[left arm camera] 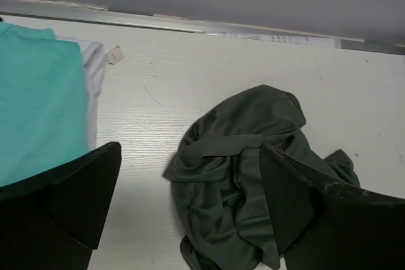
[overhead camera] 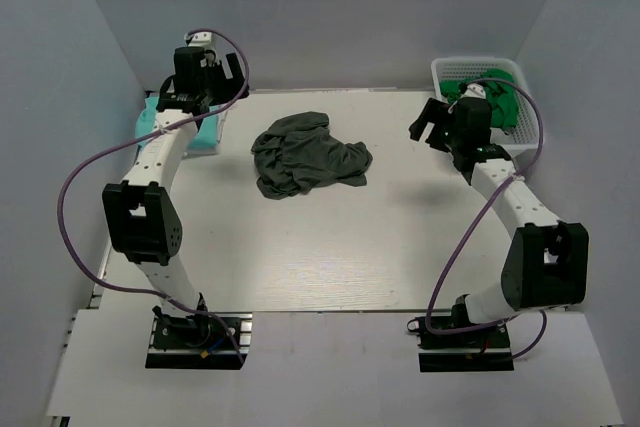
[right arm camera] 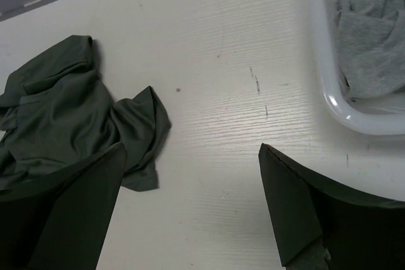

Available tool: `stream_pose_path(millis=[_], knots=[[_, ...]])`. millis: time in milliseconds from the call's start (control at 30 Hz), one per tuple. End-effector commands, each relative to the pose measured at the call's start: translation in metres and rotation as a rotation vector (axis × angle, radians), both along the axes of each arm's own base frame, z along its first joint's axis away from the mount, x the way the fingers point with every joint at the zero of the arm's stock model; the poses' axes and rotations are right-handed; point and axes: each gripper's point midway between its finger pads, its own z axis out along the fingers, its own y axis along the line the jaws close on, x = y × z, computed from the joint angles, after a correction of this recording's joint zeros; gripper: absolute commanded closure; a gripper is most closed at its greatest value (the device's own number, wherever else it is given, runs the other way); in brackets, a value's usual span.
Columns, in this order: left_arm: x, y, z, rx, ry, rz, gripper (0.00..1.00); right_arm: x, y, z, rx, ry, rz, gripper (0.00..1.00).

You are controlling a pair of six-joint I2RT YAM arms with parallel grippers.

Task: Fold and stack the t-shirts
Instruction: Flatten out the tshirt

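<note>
A dark grey-green t-shirt lies crumpled on the white table at the middle back; it also shows in the left wrist view and the right wrist view. A folded mint-teal t-shirt lies at the back left on a pale folded one; it fills the left of the left wrist view. My left gripper is open and empty, raised at the back left. My right gripper is open and empty, right of the dark shirt. A bright green t-shirt lies in the basket, with a pale grey one.
A white plastic basket stands at the back right corner; its rim shows in the right wrist view. Grey walls close in the back and both sides. A small scrap lies near the back edge.
</note>
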Motion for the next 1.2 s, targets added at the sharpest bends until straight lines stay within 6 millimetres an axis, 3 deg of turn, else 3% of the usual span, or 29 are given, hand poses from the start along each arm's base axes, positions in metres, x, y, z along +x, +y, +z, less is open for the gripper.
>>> stream_pose_path(millis=[0,67,100,133,167,200,233,267,333,400,500,633,767,833,933,967,1067,1100,1167], knots=[[-0.001,-0.018,0.021,-0.053,-0.044,-0.098,0.00,-0.005,0.015,0.023,-0.020,-0.081,0.133,0.09],[0.002,-0.029,0.005,-0.004,-0.006,-0.135,0.00,-0.008,0.025,0.015,-0.017,-0.064,0.216,0.09],[0.010,-0.030,-0.024,0.048,0.049,-0.149,0.00,-0.010,0.029,0.009,-0.028,-0.049,0.251,0.09],[0.018,-0.030,-0.025,0.063,0.061,-0.157,0.00,-0.010,0.037,-0.001,-0.037,-0.029,0.316,0.09],[0.012,-0.037,-0.047,0.075,0.151,-0.178,0.00,-0.011,0.045,-0.005,-0.018,-0.015,0.357,0.09],[0.021,-0.044,-0.069,0.094,0.203,-0.201,0.00,-0.013,0.045,-0.022,-0.012,0.049,0.362,0.09],[0.021,-0.042,-0.083,0.109,0.244,-0.200,0.00,-0.007,0.047,-0.021,-0.021,0.057,0.375,0.09],[0.017,-0.053,-0.098,0.131,0.279,-0.220,0.00,-0.007,0.048,-0.026,-0.035,0.073,0.383,0.09],[0.014,-0.059,-0.126,0.183,0.317,-0.273,0.00,-0.004,0.045,-0.045,-0.066,0.146,0.363,0.09],[0.007,-0.073,-0.142,0.205,0.339,-0.337,0.00,-0.005,0.048,-0.049,-0.087,0.181,0.373,0.09],[0.003,-0.079,-0.157,0.221,0.352,-0.371,0.00,-0.005,0.054,-0.068,-0.116,0.242,0.396,0.09],[0.006,-0.079,-0.163,0.224,0.335,-0.366,0.00,-0.007,0.061,-0.075,-0.135,0.250,0.412,0.09],[0.011,-0.073,-0.184,0.244,0.388,-0.334,0.00,-0.009,0.069,-0.084,-0.178,0.270,0.434,0.09],[0.017,-0.069,-0.182,0.263,0.379,-0.308,0.02,-0.010,0.071,-0.090,-0.200,0.283,0.443,0.09],[0.021,-0.066,-0.186,0.277,0.385,-0.292,0.18,-0.012,0.076,-0.098,-0.255,0.296,0.460,0.09],[0.021,-0.066,-0.186,0.277,0.385,-0.292,0.30,-0.013,0.078,-0.101,-0.263,0.300,0.461,0.09],[0.022,-0.068,-0.190,0.278,0.383,-0.305,0.51,-0.012,0.087,-0.107,-0.300,0.299,0.506,0.09],[0.022,-0.068,-0.190,0.278,0.383,-0.305,0.63,-0.013,0.096,-0.109,-0.307,0.297,0.536,0.09],[0.021,-0.072,-0.190,0.262,0.382,-0.325,0.73,-0.009,0.103,-0.112,-0.344,0.283,0.578,0.09]])
